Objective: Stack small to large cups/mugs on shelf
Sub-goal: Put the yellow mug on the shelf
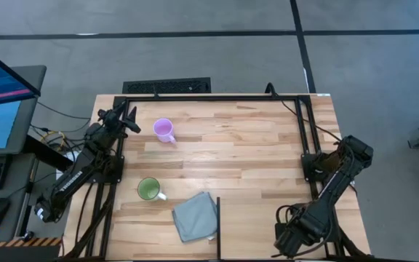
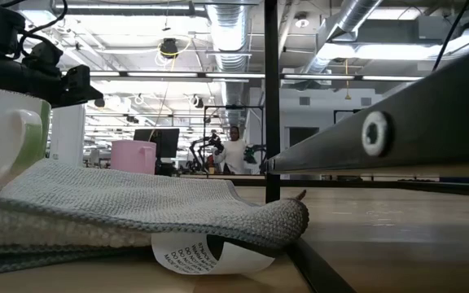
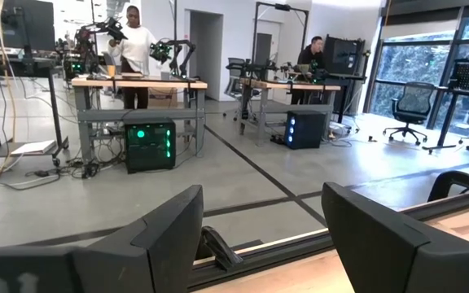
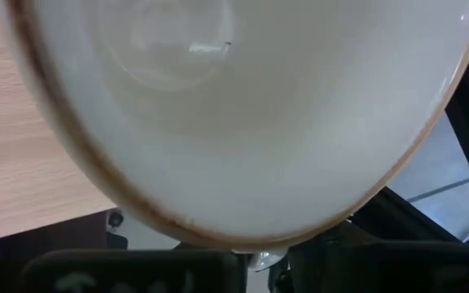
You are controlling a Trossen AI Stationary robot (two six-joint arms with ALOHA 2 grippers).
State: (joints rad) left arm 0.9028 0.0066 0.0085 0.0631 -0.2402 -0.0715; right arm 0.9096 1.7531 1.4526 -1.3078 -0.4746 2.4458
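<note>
Zero nesting done so far, judging by the spread: three mugs to go one inside another, all well apart, and no shelf made out for certain in any view.

Finds the purple mug (image 1: 164,130) upright on the counter (image 1: 253,145), toward the far left part, mouth up, long axis vertical, handle turned toward the near right. Finds the green mug (image 1: 149,189) upright too, nearer the front edge, mouth up, handle pointing right toward the grey cloth (image 1: 195,216) just beside it. Seen again from counter height: green mug at the left behind the cloth, purple mug farther back.

Puts the cream mug (image 4: 234,122) right up against the right wrist camera, filling that view, open mouth facing the lens, so its axis seems to run roughly along the right tool's own line, tipped rather than standing. Hidden under the arm from above, at the right edge of the counter.

Right tool (image 1: 317,166): nearly closed; cannot tell whether the cream mug is truly gripped, though the closeness suggests so.

Left tool (image 3: 263,195): spread wide, nothing between the fingers, parked at the far left corner near the purple mug, looking out into the room.

Leaves, by this reckoning, everything: cream mug set down as base, green into it, purple last.
</note>
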